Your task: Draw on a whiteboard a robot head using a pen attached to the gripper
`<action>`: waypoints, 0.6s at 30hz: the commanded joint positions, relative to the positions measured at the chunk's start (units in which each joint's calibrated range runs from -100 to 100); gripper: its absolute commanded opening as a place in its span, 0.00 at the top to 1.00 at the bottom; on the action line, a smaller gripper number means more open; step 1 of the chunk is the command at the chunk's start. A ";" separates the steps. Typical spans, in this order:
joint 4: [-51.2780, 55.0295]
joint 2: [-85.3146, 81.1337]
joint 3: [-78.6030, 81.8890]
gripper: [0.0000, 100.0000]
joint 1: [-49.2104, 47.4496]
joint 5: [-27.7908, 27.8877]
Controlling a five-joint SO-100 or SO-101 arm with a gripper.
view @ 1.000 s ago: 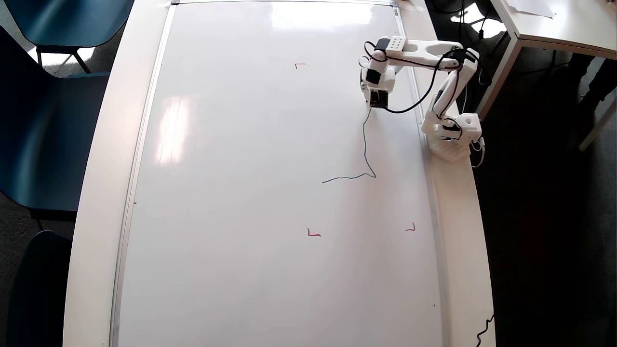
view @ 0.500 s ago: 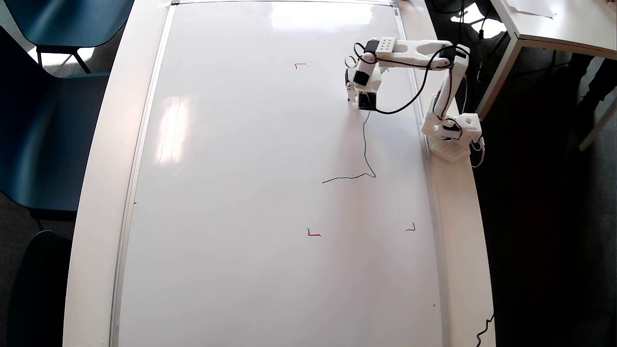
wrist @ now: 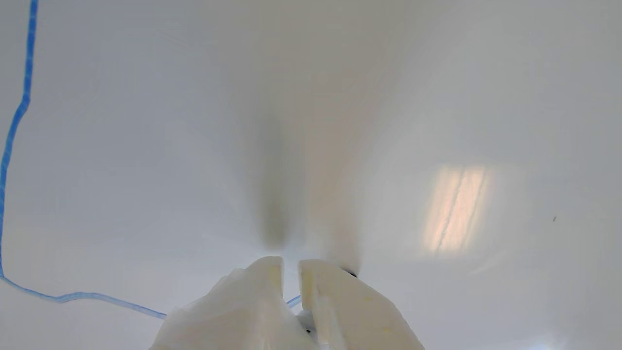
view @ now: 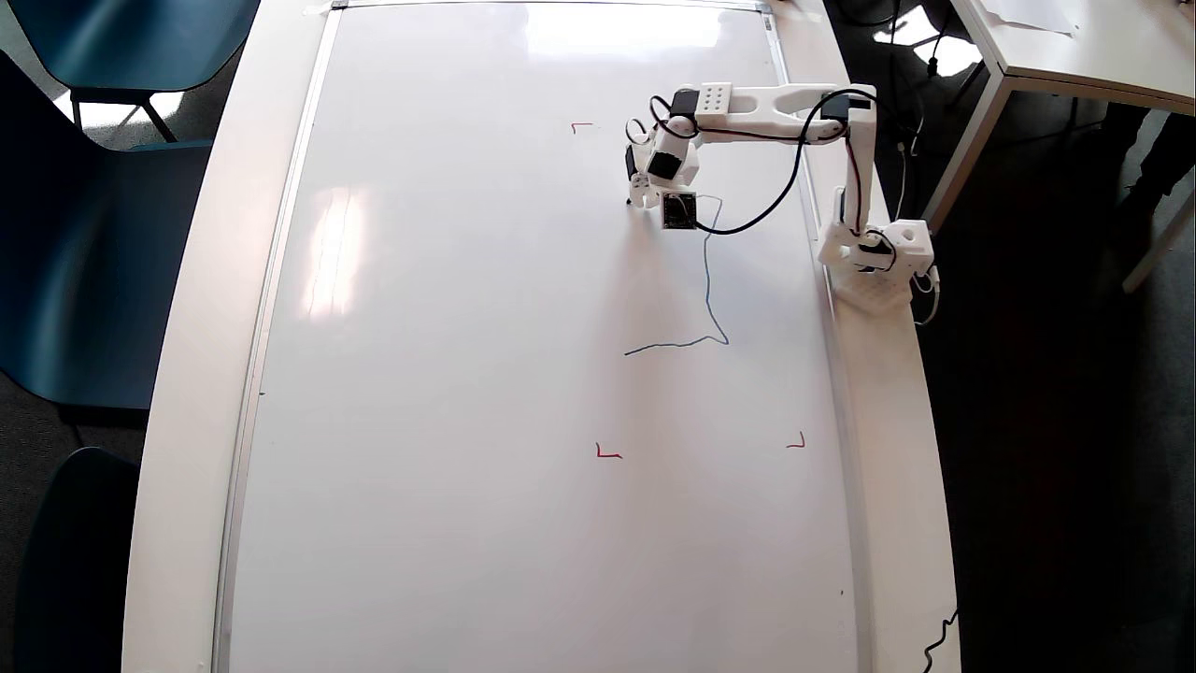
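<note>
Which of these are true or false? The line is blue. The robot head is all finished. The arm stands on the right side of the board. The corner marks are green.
1. The line on the whiteboard is blue: true.
2. The robot head is finished: false, only an open, wobbly part of the outline is drawn.
3. In the overhead view the arm's base stands at the board's right edge: true.
4. The corner marks are green: false, they are red.
5. The gripper is over the board: true.
</note>
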 commanded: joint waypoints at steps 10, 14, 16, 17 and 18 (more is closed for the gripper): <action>1.07 4.38 -5.52 0.98 -4.00 -0.12; 1.07 4.21 -5.25 0.98 -6.43 -0.23; 1.16 4.05 -5.25 0.98 -7.76 -1.30; 1.16 4.05 -5.25 0.98 -8.35 -1.41; 1.25 4.05 -5.25 0.98 -8.86 -1.41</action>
